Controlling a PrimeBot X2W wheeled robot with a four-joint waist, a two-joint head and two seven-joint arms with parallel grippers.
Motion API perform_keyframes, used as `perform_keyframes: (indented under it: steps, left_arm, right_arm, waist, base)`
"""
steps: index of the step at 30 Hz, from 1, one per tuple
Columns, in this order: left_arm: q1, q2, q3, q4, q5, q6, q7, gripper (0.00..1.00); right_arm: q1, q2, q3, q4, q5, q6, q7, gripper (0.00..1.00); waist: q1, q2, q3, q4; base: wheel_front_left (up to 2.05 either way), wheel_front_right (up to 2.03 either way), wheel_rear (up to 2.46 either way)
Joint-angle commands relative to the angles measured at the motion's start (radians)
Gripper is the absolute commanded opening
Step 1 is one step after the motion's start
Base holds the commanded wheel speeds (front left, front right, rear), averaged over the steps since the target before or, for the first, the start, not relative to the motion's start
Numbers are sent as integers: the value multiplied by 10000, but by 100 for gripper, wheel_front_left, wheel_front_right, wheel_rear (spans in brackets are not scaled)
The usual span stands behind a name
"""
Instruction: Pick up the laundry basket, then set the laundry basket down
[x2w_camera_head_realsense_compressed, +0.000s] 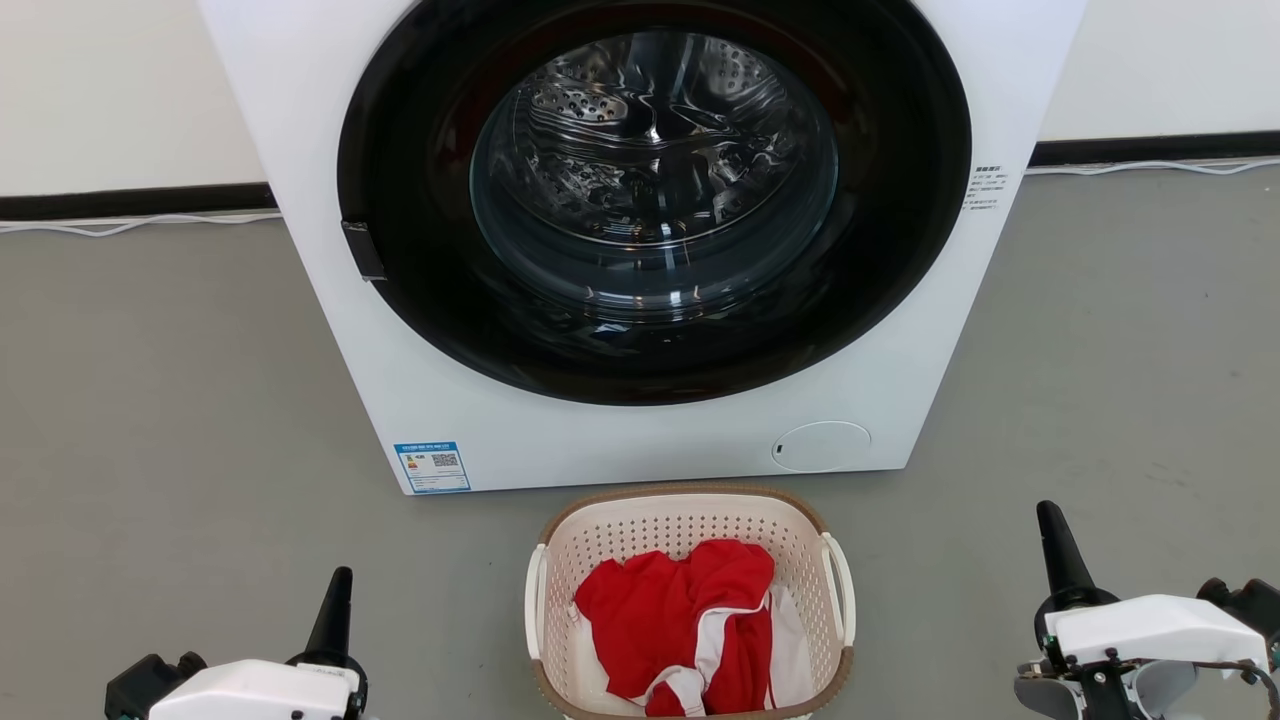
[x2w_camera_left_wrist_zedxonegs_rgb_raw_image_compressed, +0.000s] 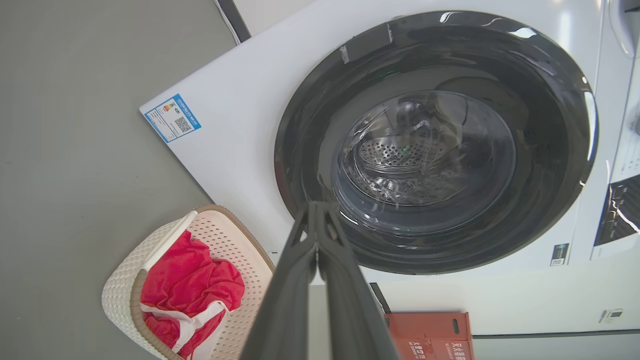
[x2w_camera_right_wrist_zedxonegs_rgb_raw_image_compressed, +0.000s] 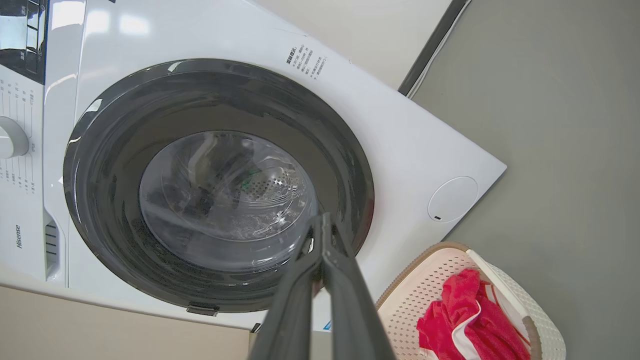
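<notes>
The laundry basket (x2w_camera_head_realsense_compressed: 690, 520) stands on the grey floor just in front of the washing machine, cream-white and perforated with a brown rim and white side handles, holding a red and white garment (x2w_camera_head_realsense_compressed: 690, 615). It also shows as the basket (x2w_camera_left_wrist_zedxonegs_rgb_raw_image_compressed: 125, 285) and the basket (x2w_camera_right_wrist_zedxonegs_rgb_raw_image_compressed: 545, 330). My left gripper (x2w_camera_head_realsense_compressed: 335, 605) is at the lower left, shut and empty, well left of the basket. My right gripper (x2w_camera_head_realsense_compressed: 1057, 545) is at the lower right, shut and empty, well right of it. The shut fingers (x2w_camera_left_wrist_zedxonegs_rgb_raw_image_compressed: 320, 260) and fingers (x2w_camera_right_wrist_zedxonegs_rgb_raw_image_compressed: 322, 255) point at the machine's door.
The white washing machine (x2w_camera_head_realsense_compressed: 500, 420) with its shut dark round door (x2w_camera_head_realsense_compressed: 655, 190) rises right behind the basket. A white cable (x2w_camera_head_realsense_compressed: 130, 225) runs along the wall's black skirting. A red crate (x2w_camera_left_wrist_zedxonegs_rgb_raw_image_compressed: 432, 335) sits beside the machine. Bare grey floor lies on both sides of the basket.
</notes>
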Motion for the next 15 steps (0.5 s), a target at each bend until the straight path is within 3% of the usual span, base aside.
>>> perform_keyframes:
  steps: [1,15]
  left_arm:
    - [-506,107,261,-334,-353,-160,119,0]
    - [-598,100,334,-547,-1659,-387,502,0]
  right_arm:
    - [-125,-45,146,-373,444,52,111,0]
    - [-97,-23,107,-678,2180,60,484,0]
  waist:
    - [-1,-1,1,12]
    - [-1,-1,4,99]
  base:
    - [0,0,0]
    - [0,0,0]
